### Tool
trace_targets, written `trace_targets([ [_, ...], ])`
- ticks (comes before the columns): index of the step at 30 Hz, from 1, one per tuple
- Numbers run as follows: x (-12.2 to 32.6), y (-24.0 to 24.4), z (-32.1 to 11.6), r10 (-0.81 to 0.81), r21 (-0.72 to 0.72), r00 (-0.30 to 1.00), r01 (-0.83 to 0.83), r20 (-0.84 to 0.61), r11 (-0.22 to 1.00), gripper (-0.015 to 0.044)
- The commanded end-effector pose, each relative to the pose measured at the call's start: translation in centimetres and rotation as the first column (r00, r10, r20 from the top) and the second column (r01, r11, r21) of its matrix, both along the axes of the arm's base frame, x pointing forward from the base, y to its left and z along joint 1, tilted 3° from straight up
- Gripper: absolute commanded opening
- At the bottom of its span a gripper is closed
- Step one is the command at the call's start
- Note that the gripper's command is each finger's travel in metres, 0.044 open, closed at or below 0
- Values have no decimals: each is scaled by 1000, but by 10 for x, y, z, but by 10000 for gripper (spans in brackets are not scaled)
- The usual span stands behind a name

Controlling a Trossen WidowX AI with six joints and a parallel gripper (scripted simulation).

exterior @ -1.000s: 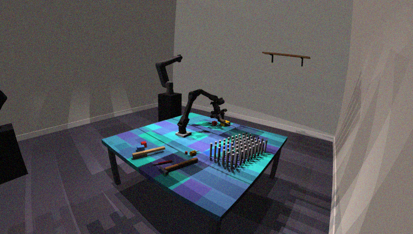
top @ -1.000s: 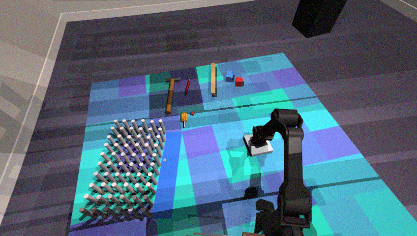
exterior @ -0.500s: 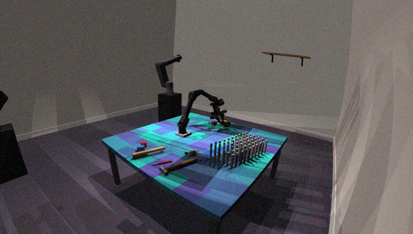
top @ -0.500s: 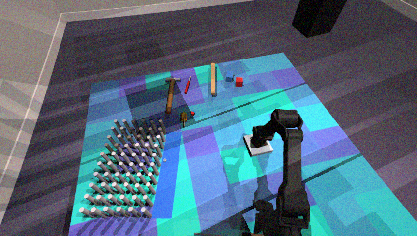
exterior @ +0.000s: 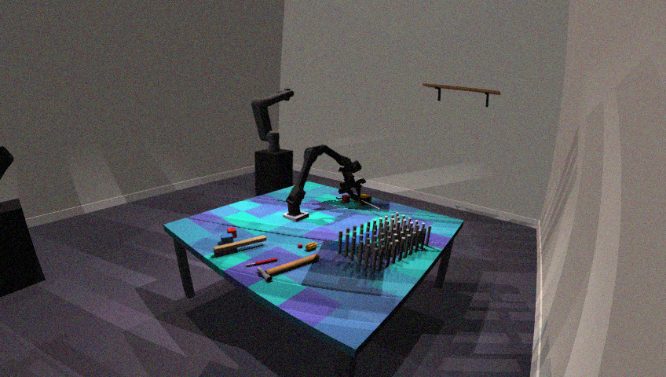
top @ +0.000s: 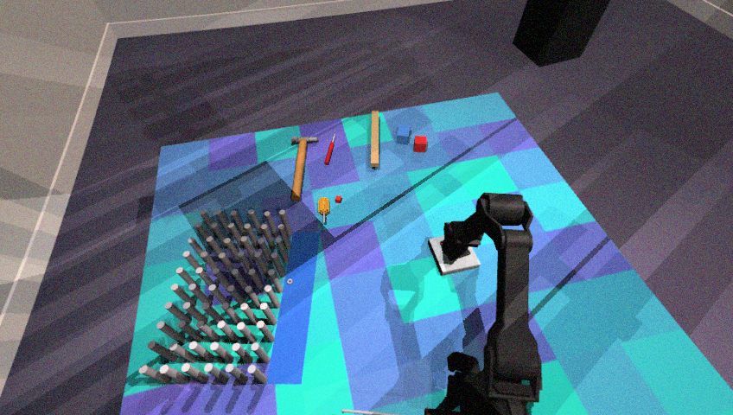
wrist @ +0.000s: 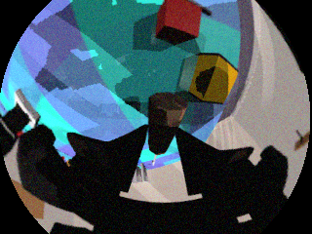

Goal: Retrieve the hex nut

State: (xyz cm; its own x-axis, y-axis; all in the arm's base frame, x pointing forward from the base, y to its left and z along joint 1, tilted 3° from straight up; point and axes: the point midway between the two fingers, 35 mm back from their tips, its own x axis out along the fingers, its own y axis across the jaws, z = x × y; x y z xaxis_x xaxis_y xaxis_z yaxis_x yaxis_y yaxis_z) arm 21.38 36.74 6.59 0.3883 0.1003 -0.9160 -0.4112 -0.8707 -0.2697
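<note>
Top view: nut (top: 290, 281) on blue strip (top: 294, 318), well apart from hand (exterior: 357, 190) (wrist: 163, 146) gripping wooden-handled tool (wrist: 167, 114)

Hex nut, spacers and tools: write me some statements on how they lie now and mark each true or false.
1. The hex nut lies on the blue taped strip. True.
2. The claw is shut on the brown handle of a tool. True.
3. The hammer lies among the spacers. False: it lies outside the spacer field.
4. The yellow-handled screwdriver stands upright on its tip. False: it lies on its side.
5. The small red cube beside that screwdriver is larger than the blue cube. False: it is smaller.
6. The spacers are standing. True.
</note>
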Motion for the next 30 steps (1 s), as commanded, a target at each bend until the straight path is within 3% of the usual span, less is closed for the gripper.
trace_targets([
  [1, 0, -2, -5, -5, -6, 1000, 5, 4, 1000, 0],
  [30, -2, -7, -27, -5, -7, 1000, 5, 4, 1000, 0],
])
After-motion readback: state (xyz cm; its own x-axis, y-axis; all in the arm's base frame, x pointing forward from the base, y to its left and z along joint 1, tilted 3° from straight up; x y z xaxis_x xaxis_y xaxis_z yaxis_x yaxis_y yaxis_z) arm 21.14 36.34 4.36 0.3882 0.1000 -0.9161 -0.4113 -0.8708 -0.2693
